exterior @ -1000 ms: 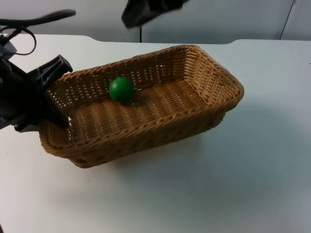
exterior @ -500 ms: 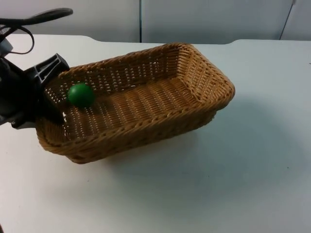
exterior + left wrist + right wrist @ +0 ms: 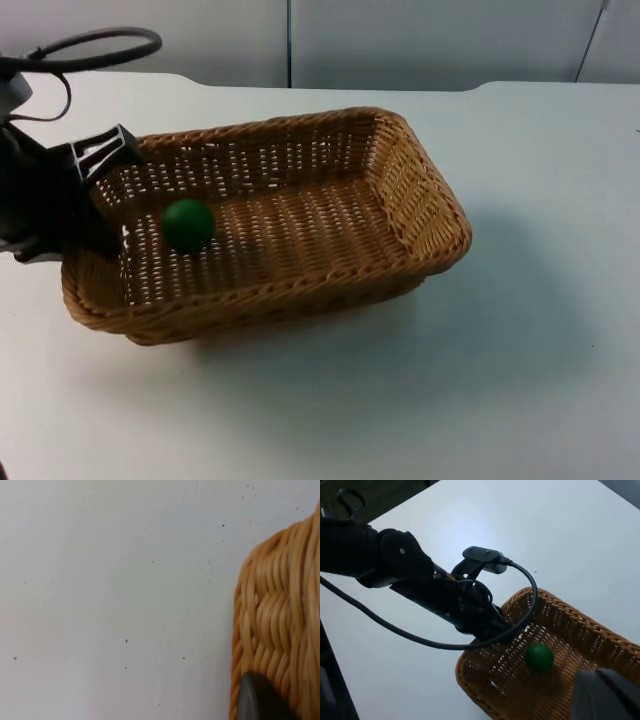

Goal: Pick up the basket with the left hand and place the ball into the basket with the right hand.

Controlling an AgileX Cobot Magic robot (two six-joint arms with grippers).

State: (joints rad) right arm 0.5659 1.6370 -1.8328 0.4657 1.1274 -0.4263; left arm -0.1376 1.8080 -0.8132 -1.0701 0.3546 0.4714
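Note:
The woven wicker basket (image 3: 420, 190) is held up lengthwise over the table's middle, and its shadow falls on the table to its right. My left gripper (image 3: 103, 222) is shut on the basket's left end wall. The green ball (image 3: 188, 223) lies inside the basket near that end, just right of the gripper. In the left wrist view, the basket's rim (image 3: 277, 625) runs beside a black fingertip (image 3: 257, 700). The right wrist view looks down from high above on the ball (image 3: 539, 657), the basket (image 3: 570, 612) and the left gripper (image 3: 492, 625). One right fingertip (image 3: 607, 695) shows there.
White table top (image 3: 520, 380) extends to the right of the basket and in front of it. The grey partition wall (image 3: 420, 40) closes the far side. The left arm (image 3: 395, 565) reaches in across the table's left part.
The basket has shifted left and levelled out. The ball rolled from the basket's middle to its left end. The right arm has left the top view's upper edge.

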